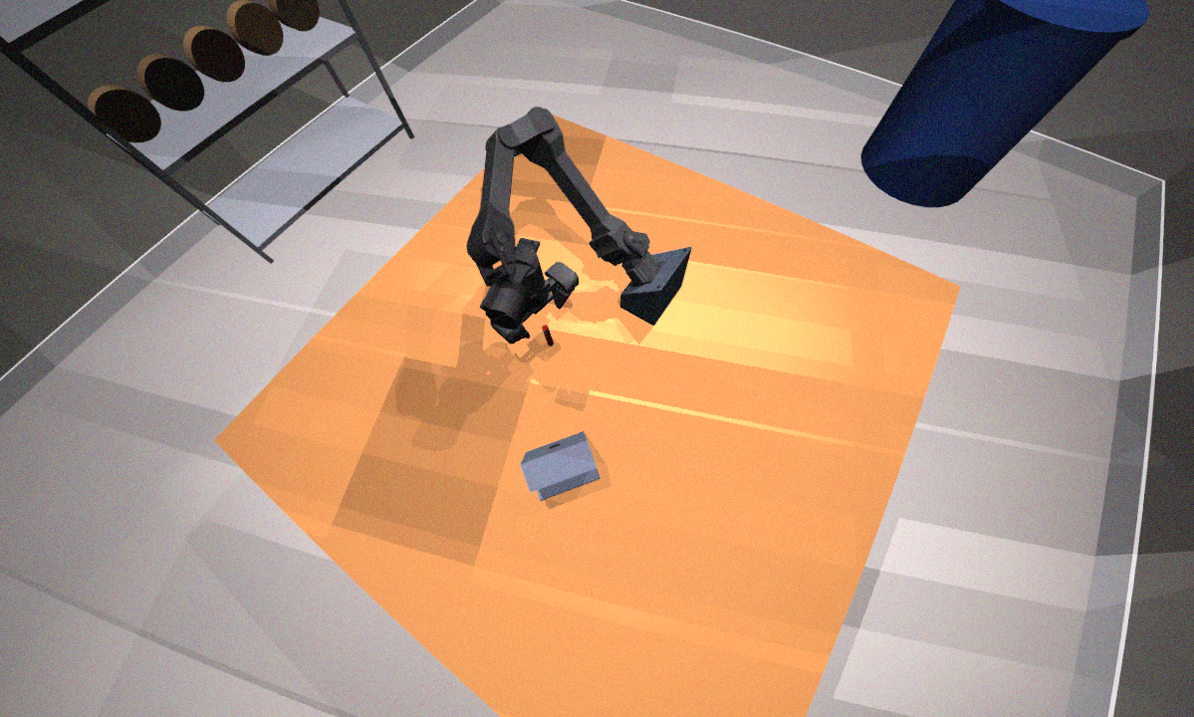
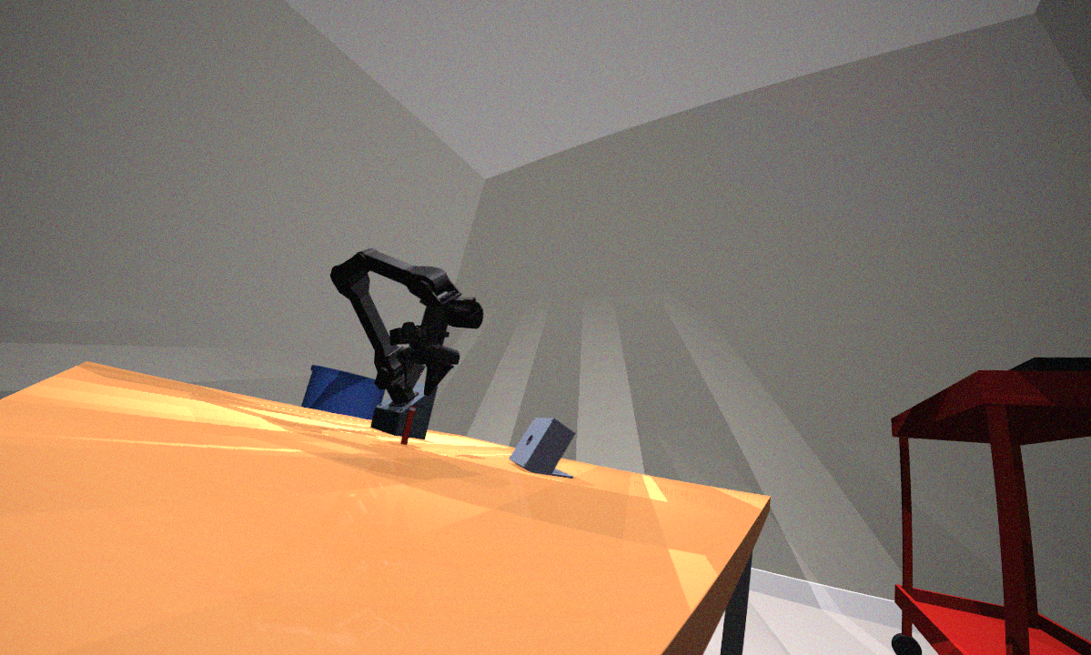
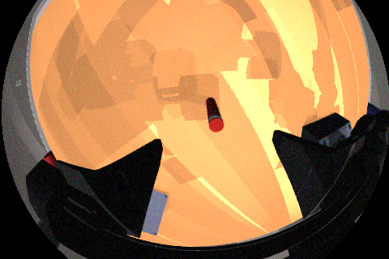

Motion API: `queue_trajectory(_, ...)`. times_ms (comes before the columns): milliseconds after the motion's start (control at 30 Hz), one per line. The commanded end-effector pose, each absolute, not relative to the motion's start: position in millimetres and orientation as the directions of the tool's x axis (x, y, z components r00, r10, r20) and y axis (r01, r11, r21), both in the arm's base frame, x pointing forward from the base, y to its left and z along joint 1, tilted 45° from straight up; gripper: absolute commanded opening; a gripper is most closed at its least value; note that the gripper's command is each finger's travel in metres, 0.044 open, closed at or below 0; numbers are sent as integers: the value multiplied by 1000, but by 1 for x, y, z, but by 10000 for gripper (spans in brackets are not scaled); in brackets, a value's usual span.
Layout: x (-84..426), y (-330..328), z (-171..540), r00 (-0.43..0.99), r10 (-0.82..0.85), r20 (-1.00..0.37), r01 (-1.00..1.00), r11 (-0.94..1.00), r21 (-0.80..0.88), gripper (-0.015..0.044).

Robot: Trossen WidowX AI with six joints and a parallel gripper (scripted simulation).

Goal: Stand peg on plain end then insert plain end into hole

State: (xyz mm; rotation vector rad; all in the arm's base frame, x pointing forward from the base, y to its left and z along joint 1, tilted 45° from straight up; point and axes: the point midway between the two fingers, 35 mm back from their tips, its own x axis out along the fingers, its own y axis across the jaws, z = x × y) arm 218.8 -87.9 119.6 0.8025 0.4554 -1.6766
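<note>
The dark red peg (image 1: 547, 335) (image 2: 408, 427) (image 3: 213, 109) stands upright on the table, its banded end up; the pale band shows just below its bright red top in the wrist view. My gripper (image 1: 538, 319) (image 3: 220, 141) is open and empty, pointing down above the peg. In the wrist view the peg shows beyond the gap between the fingertips, touching neither. The sloped grey-blue panel (image 1: 560, 467) (image 2: 545, 446) (image 3: 156, 214) stands apart from the peg. Its dark hole (image 1: 554, 444) (image 2: 530, 439) shows in the top and exterior views; in the wrist view a finger hides it.
The arm's dark base (image 1: 658, 290) (image 2: 388, 420) (image 3: 327, 127) stands on the orange table (image 1: 716, 535) (image 2: 288, 553) near the peg. A blue bin (image 1: 966, 107) (image 2: 341, 392), a shelf rack (image 1: 302, 164) and a red cart (image 2: 1009, 488) stand away from the table.
</note>
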Motion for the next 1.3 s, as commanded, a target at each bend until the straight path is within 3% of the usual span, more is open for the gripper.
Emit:
queue_trajectory(0,219,-89,119,-100,-695,-712,932,-316,177,440)
queue_trajectory(867,218,-92,117,-101,-695,-712,521,-646,558,440)
queue_trajectory(1267,218,-96,112,-100,-695,-712,443,-672,593,440)
